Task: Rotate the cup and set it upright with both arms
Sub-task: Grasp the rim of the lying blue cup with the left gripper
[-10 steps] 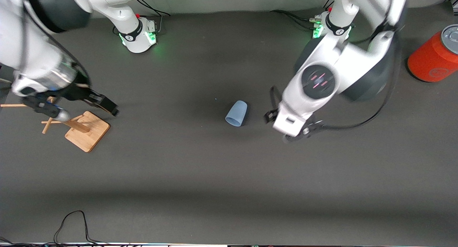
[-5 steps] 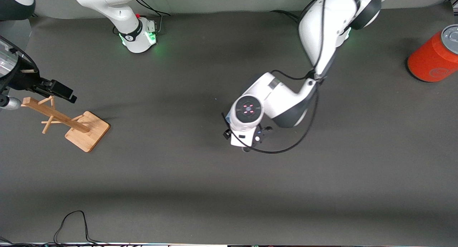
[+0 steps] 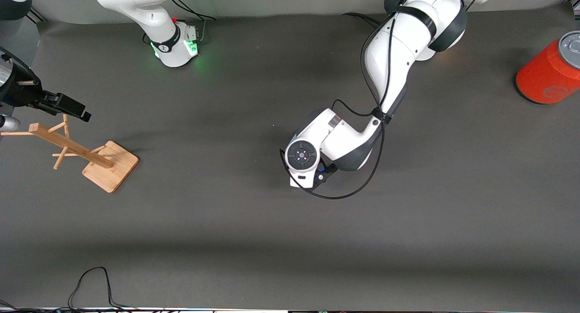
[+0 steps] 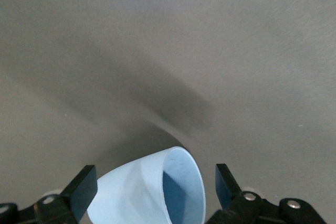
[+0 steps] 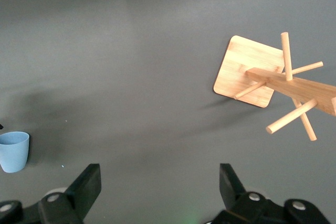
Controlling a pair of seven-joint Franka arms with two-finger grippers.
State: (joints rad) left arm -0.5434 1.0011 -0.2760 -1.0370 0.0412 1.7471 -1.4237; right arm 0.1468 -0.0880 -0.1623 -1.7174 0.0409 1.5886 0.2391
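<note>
Pale blue cup (image 4: 152, 190) lying on its side at mid-counter (image 3: 226, 222), between the spread, empty fingers of the left end effector (image 4: 152, 192) — likely light, stiff, smooth; gripping across its wall seems best. Right end effector (image 5: 157, 187) waiting wide open, empty, over the wooden rack (image 3: 86, 156).

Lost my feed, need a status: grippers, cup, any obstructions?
Left gripper open, straddling the cup, which lies on its side mid-table. Right gripper open, waiting over the wooden peg rack. Nothing blocking.

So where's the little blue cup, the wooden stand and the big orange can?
Small pale blue cup (image 4: 139, 190), left wrist view, outer side wall.
Wooden peg stand (image 3: 110, 166), front view, flat square base.
Large orange cylinder (image 3: 546, 77), front view, orange side.
</note>
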